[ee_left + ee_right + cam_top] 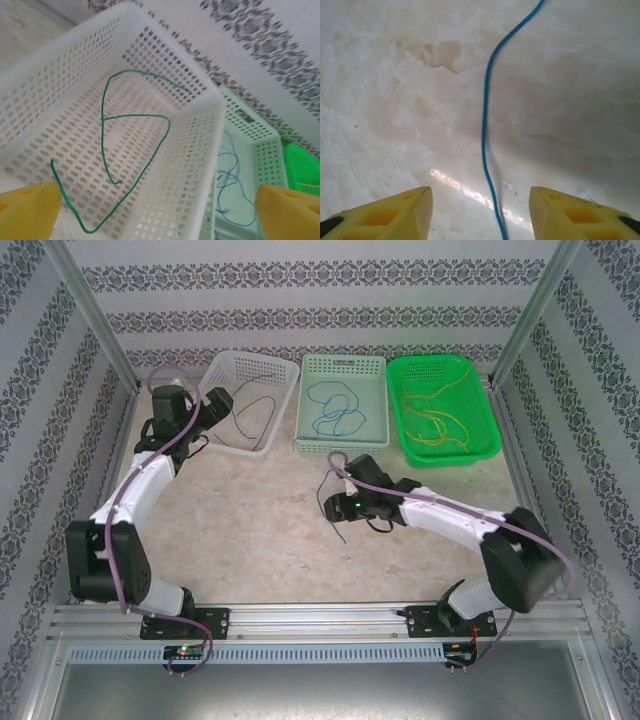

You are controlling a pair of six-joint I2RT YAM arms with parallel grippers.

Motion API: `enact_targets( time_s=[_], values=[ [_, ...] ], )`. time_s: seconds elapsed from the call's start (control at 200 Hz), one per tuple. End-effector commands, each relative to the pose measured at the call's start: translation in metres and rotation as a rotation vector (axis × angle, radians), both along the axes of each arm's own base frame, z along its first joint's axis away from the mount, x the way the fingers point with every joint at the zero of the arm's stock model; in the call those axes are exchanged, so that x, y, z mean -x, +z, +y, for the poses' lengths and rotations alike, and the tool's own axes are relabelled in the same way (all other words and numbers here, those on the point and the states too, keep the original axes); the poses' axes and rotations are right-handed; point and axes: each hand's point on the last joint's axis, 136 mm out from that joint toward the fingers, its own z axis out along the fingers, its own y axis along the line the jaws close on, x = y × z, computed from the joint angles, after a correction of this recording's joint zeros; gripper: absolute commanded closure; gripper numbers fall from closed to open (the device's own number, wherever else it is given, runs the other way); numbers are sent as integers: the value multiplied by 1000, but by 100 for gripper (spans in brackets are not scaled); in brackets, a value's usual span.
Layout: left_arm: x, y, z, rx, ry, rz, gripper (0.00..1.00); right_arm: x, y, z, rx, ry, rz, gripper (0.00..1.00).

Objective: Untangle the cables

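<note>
A dark green cable (pixel 135 116) lies loose in the white basket (pixel 215 100), also seen from above as a thin loop (pixel 255 410). My left gripper (pixel 157 215) hangs open above that basket's near left rim (pixel 228 405), with nothing between its yellow fingers. A blue cable (pixel 483 130) lies on the table and runs straight between the fingers of my right gripper (pixel 481 215). That gripper is open, with a gap on each side of the strand, low over the table's middle (pixel 335 508). More blue cable (pixel 335 410) sits in the pale green basket, and yellow cables (pixel 440 415) in the bright green basket.
Three baskets stand in a row at the back: white (pixel 250 400), pale green (pixel 343 445), bright green (pixel 478 445). Metal frame posts rise at the back corners, and patterned walls close in both sides. An aluminium rail carries the arm bases at the near edge.
</note>
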Motion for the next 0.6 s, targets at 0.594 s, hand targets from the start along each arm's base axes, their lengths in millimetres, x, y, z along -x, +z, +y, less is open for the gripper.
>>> enact_targets(
  time_s=[0.594],
  values=[
    [59,1,-4,-33,-14,-43,0,18,-79,5,418,179,102,72]
  ],
)
